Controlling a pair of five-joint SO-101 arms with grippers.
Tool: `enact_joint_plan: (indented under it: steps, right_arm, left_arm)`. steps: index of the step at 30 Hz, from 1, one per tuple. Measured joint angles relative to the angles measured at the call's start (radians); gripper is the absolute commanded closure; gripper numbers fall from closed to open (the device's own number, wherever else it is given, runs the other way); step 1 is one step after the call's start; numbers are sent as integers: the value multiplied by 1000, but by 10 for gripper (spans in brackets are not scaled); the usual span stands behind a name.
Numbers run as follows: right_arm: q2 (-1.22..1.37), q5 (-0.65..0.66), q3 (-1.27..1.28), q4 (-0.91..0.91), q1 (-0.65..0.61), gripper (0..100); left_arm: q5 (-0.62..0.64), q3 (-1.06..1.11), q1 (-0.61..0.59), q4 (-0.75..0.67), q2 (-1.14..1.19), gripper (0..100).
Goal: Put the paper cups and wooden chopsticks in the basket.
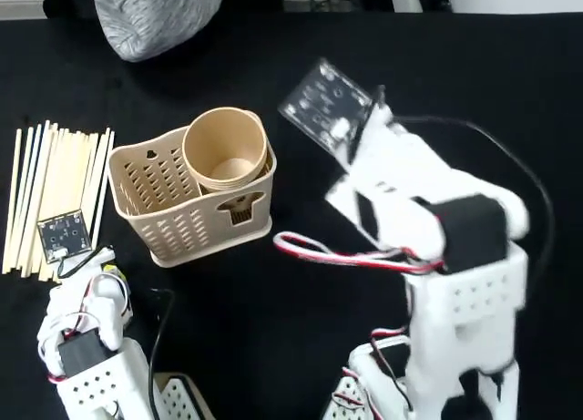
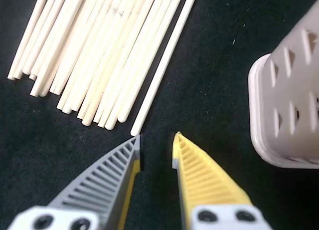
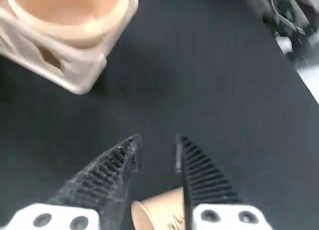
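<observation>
Basket: beige perforated plastic basket [image 1: 187,227], upright on the black bench [image 1: 264,347], left of centre.
Cups: stacked tan paper cups [image 1: 225,147] standing in the basket's right end. One more tan paper cup [image 3: 157,212] shows between the bases of the right fingers.
Chopsticks: pale wooden chopsticks [image 1: 59,174] in a loose bundle on the bench, just left of the basket.
Left arm: left gripper [image 2: 157,137] at the chopsticks' near ends, fingers slightly apart, holding nothing.
Right arm: right gripper [image 3: 158,138] right of the basket, fingers apart.
</observation>
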Motion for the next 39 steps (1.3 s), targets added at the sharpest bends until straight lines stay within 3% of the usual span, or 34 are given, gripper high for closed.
enact_joint_plan:
  steps: [6, 10, 15, 19, 28, 31, 35, 39]
  right_arm:
    - [-224, 253, 252, 12, 226, 702]
    - [-385, 391, 456, -3, 419, 680]
    - [-410, 557, 727, -137, 681, 680]
    - [-414, 678, 934, -299, 807, 680]
    - [-417, 773, 1298, -770, 862, 697]
    - [-417, 773, 1395, -930, 862, 799]
    - [-417, 773, 1430, -1007, 862, 986]
    - [-420, 712, 1430, -1042, 864, 989]
  left_arm:
    - [0, 0, 0, 0, 0, 882]
    - [0, 0, 0, 0, 0, 882]
    - [0, 0, 0, 0, 0, 882]
    - [0, 0, 0, 0, 0, 881]
    - [0, 0, 0, 0, 0, 881]
    - [0, 0, 0, 0, 0, 881]
    - [0, 0, 0, 0, 0, 881]
    - [0, 0, 0, 0, 0, 880]
